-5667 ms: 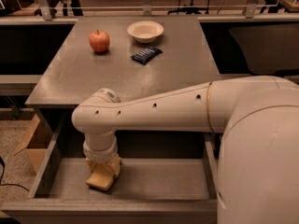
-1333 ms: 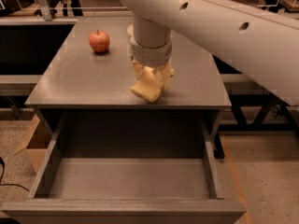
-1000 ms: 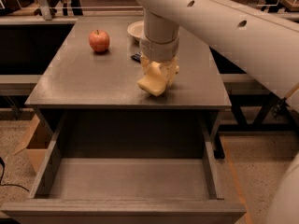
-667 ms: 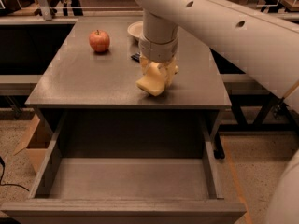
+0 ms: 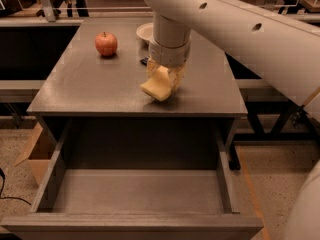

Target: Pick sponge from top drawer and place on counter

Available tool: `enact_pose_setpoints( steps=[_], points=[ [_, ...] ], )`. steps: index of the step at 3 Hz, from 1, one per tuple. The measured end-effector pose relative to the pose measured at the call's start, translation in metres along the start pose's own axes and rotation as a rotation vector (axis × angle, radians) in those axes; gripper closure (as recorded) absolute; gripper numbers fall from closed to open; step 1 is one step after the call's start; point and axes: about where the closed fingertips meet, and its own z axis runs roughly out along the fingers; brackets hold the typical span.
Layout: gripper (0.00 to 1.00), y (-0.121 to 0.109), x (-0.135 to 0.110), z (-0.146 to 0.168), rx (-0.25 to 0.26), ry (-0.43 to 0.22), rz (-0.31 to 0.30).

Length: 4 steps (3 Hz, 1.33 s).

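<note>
The pale yellow sponge [image 5: 156, 86] is tilted in my opening gripper [image 5: 162, 81], its lower corner at or just above the grey counter [image 5: 90, 84], right of centre near the front edge. The gripper hangs from the big white arm that comes in from the upper right, and its fingers are opening around the sponge. The top drawer [image 5: 135, 194] stands pulled open below the counter, with nothing in its tray.
A red apple [image 5: 106, 43] sits on the counter at the back left. A white bowl [image 5: 146, 32] and a small dark object [image 5: 144, 61] lie behind the arm, partly hidden. A cardboard box [image 5: 35, 151] stands on the floor at the left.
The gripper lifted the sponge out of the drawer and carried it over the counter. In the last second it shifted slightly right and has stayed almost still since.
</note>
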Motion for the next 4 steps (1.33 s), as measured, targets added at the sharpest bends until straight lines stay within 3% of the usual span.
enact_pose_setpoints(
  steps=[1, 2, 3, 4],
  points=[
    [0.05, 0.000, 0.000, 0.001, 0.000, 0.000, 0.000],
    [0.00, 0.000, 0.000, 0.002, 0.000, -0.001, -0.001],
    [0.00, 0.014, 0.014, -0.009, 0.018, 0.027, 0.040],
    [0.00, 0.050, 0.047, -0.035, 0.037, 0.083, 0.159]
  ],
)
